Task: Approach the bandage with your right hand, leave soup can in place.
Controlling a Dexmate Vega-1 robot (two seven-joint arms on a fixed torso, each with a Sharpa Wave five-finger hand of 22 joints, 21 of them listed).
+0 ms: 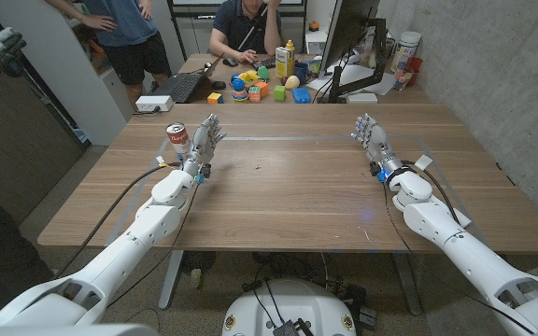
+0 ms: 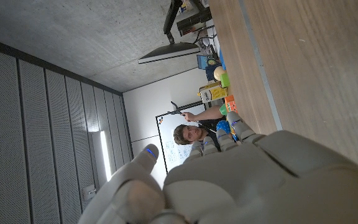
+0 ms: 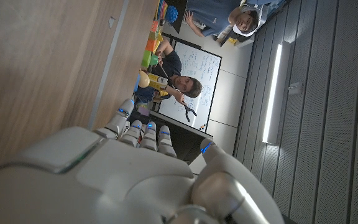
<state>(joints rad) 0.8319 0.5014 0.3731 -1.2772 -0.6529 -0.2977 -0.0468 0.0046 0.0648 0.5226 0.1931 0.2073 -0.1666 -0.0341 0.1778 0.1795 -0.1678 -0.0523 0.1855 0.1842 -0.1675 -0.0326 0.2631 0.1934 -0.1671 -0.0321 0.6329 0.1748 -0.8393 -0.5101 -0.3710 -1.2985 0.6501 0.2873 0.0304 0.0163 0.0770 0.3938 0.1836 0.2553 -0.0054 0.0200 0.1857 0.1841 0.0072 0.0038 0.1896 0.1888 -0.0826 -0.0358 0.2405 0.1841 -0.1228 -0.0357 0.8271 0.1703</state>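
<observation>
The soup can (image 1: 176,137), red and white, stands upright at the table's left side. My left hand (image 1: 205,140) stands just right of it, fingers apart and pointing forward, holding nothing. My right hand (image 1: 372,138) stands at the table's right side, also with its fingers spread and nothing in them. A small white flat tag is fixed to the cable just right of my right wrist, behind the hand. The left wrist view shows the palm of my left hand (image 2: 229,180), and the right wrist view shows the palm of my right hand (image 3: 135,180).
Coloured toys (image 1: 250,89), a yellow bottle (image 1: 287,60), a laptop (image 1: 183,86) and a monitor (image 1: 348,37) crowd the far side of the wooden table (image 1: 288,177). People stand and sit behind it. A concrete wall runs along the right.
</observation>
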